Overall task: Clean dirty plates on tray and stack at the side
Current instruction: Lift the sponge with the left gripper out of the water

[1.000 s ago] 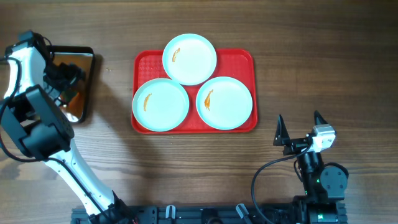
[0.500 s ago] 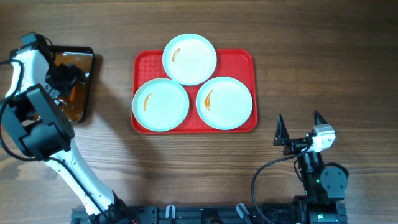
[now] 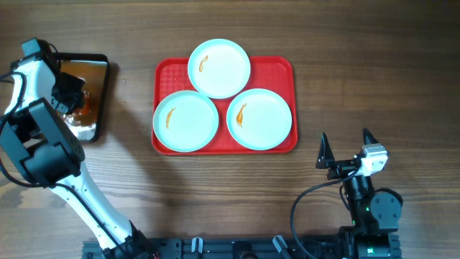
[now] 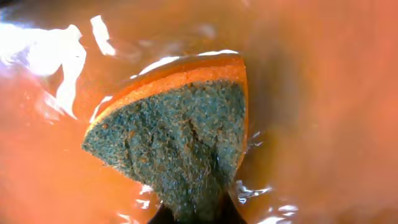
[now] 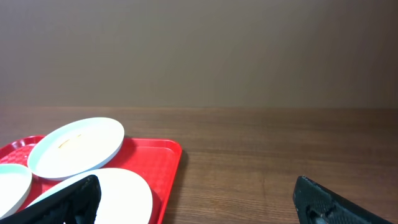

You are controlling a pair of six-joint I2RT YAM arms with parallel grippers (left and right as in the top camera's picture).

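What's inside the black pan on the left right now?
The black pan holds brownish water and an orange sponge with a dark scouring face, pinched by the left gripper. Murky water hides its bottom.

Three plates (image 3: 219,68), one tray (image 3: 282,72), one pan (image 3: 105,93), one sponge (image 4: 180,137)

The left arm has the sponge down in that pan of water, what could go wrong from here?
The sponge in the left gripper is soaked in the pan's brownish water, so it may drip across the table toward the tray. The plates crowd together, one lying over the tray's far rim; wiping could shove or tip them.
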